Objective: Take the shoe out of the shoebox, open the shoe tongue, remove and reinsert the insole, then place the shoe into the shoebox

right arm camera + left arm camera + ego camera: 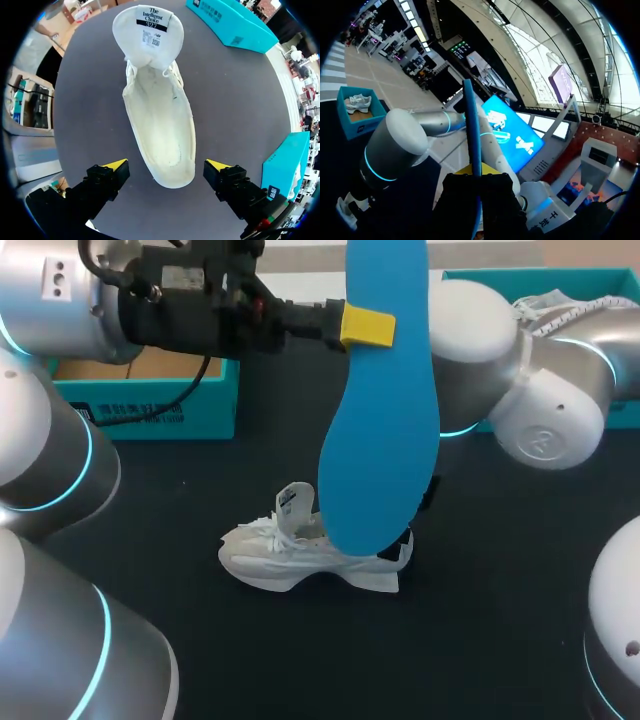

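1. The left box (150,405) stands at the far left of the table (500,570). It looks unoccupied and is judged to be where the shoe goes at the end.

2. The left gripper (365,328) is closed on the insole (385,430), pinching it near its middle. The insole is held upright, its lower end hanging high above the shoe (290,560). In the left wrist view it is seen edge-on, clamped flat between the fingers. This attitude is judged to suit feeding the insole end-first into the shoe opening.

3. The shoe is set on its sole at mid-table, outside both boxes. Its tongue (148,30) is folded forward, so the opening is fully exposed. The inner bed is shown bare; the insole is not yet reinserted.

4. The right gripper (165,167) is placed over the heel, its fingers spread wide, one to each side. Nothing is held, and no contact with the shoe is visible. It is judged to be positioned to steady the heel during insertion.

5. The right box (490,276) holds a second shoe (560,308).
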You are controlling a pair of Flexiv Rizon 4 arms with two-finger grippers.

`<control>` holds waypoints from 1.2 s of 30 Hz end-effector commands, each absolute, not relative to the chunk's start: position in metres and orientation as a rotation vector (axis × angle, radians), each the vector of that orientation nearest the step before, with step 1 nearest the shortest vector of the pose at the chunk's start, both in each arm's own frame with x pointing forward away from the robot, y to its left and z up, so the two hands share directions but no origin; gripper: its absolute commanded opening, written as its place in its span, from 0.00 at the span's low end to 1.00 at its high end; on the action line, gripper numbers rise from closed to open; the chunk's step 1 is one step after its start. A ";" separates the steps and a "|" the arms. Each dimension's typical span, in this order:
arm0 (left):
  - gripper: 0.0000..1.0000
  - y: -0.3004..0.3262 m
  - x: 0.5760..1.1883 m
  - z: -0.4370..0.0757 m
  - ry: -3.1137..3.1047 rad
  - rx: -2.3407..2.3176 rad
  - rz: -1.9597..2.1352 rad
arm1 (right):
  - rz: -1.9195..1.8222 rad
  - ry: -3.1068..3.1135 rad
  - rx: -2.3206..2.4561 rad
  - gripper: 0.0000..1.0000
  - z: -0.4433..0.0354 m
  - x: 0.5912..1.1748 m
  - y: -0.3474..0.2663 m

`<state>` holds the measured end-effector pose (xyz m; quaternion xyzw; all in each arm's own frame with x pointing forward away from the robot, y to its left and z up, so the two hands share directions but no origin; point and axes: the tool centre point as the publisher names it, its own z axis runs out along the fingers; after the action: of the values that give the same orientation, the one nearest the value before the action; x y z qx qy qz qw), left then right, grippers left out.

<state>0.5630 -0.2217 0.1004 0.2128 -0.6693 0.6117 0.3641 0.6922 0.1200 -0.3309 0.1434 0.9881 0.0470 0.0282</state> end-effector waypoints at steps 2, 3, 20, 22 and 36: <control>0.00 -0.223 0.563 0.099 -1.721 0.547 1.574 | 0.147 3.049 0.443 1.00 -0.332 0.692 0.119; 0.00 -0.223 0.563 0.099 -1.721 0.547 1.574 | 0.147 3.049 0.443 1.00 -0.332 0.692 0.119; 0.00 -0.223 0.563 0.099 -1.721 0.547 1.574 | 0.131 3.102 0.316 1.00 -0.344 0.762 0.155; 0.00 -0.223 0.563 0.099 -1.721 0.547 1.574 | 0.142 3.105 0.310 1.00 -0.348 0.765 0.160; 0.00 -0.223 0.563 0.099 -1.721 0.547 1.574 | 0.127 3.141 0.293 0.94 -0.367 0.756 0.189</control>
<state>0.5630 -0.2217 0.1004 0.2128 -0.6693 0.6117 0.3641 0.7527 0.1808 -0.3598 0.0927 0.9946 0.0464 -0.0042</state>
